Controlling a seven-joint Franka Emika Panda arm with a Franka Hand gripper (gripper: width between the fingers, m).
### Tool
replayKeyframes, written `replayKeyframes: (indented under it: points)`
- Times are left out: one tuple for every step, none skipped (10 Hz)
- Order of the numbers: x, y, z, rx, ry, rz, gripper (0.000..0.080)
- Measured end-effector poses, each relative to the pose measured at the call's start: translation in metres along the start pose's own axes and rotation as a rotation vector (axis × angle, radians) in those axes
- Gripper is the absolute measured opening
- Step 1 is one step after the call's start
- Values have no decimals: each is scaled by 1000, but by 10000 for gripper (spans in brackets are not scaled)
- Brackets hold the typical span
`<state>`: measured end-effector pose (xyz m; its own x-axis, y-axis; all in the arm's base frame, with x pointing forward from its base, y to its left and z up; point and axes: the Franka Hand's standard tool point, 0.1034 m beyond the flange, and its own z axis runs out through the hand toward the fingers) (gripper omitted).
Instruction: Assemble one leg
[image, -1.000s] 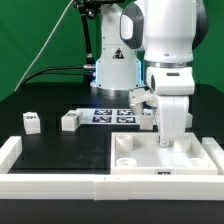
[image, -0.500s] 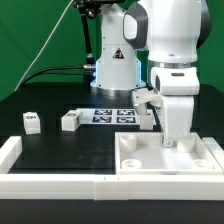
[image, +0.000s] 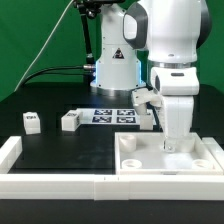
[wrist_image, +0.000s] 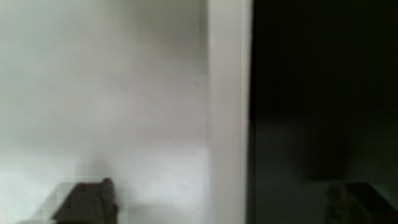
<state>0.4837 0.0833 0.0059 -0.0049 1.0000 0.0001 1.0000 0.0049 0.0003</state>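
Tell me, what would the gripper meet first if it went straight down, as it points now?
Probably the white panel: the gripper points down right above it, very close. Whether it holds anything in between, the pictures do not show.

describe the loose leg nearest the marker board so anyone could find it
Start at the marker board on the black table. Just off its edge, toward the exterior view's left, sits a small white leg. The other loose leg lies farther that way.

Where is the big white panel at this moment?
The panel lies at the front of the table on the exterior view's right, directly below the gripper; the marker board lies just behind it.
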Motion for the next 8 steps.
replayKeyframes:
  points:
    - [0, 0, 0, 0, 0, 0, 618]
    - [0, 0, 0, 0, 0, 0, 643]
    - [0, 0, 0, 0, 0, 0, 648]
    - [0, 0, 0, 0, 0, 0, 648]
    - [0, -1, 0, 1, 0, 0, 649]
    - [0, -5, -4, -2, -1, 36, 649]
    - [2, -14, -12, -5, -4, 72, 649]
    - [4, -24, -21, -8, -8, 105, 649]
